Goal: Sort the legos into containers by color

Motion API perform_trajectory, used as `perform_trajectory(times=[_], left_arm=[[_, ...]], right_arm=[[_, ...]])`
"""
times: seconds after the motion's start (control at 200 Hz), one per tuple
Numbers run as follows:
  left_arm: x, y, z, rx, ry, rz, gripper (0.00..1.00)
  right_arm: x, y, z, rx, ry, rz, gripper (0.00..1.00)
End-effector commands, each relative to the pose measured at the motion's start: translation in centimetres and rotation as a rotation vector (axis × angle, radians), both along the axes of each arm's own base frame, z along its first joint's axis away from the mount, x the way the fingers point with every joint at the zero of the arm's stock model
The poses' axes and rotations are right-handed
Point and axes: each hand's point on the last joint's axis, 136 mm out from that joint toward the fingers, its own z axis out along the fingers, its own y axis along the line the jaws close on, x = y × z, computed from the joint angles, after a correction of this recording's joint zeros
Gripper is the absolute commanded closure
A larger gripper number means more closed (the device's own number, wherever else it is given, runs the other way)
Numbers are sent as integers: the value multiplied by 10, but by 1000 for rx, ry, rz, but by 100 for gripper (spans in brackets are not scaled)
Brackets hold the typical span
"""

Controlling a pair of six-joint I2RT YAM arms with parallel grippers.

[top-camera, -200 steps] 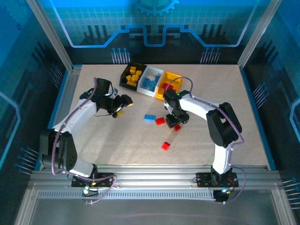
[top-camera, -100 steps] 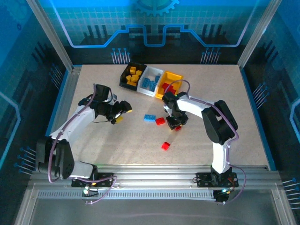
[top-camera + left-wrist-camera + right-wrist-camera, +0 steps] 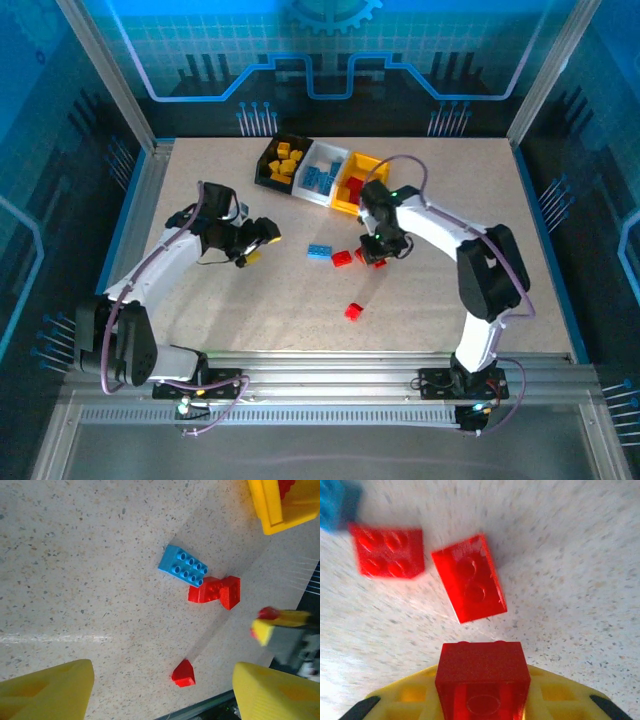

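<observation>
The right pincer [image 3: 378, 256] grips 1 red lego [image 3: 482, 677] above the bench [image 3: 250, 310], where 1 blue lego [image 3: 320, 251], 2 side-by-side red legos [image 3: 470, 577] and 1 lone red lego [image 3: 353, 311] lie loose. The left pincer [image 3: 260, 241] gapes wide, well apart from the 3 joined bins [image 3: 314, 197] at the far edge.

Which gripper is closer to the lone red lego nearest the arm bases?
Right. The right gripper, shut on a red brick, sits just beyond the lone red lego, slightly right. The left gripper is farther, beyond and left.
</observation>
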Motion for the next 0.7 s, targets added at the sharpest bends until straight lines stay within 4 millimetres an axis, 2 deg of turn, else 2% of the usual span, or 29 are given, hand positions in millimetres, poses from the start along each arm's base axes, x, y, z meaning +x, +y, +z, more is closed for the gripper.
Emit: perform_trajectory(times=[0.0,0.135,0.265,0.39,0.535,0.695], left_arm=[[-11,-1,1,50,-6,-50,26],[-22,-10,0,122,-10,-131,25],[-33,-22,-2,193,-7,-218,25],[-42,-27,-5,203,9,-235,24],[-47,-25,-7,204,20,-221,23],[-44,-26,-8,207,25,-222,23]], right_arm=[[36,11,42,290,-22,-185,69],[90,11,55,487,-21,-360,69],[141,6,50,531,-35,-448,68],[176,4,40,551,-24,-490,61],[196,0,33,547,-18,-512,52],[195,-3,41,539,-32,-499,46]])
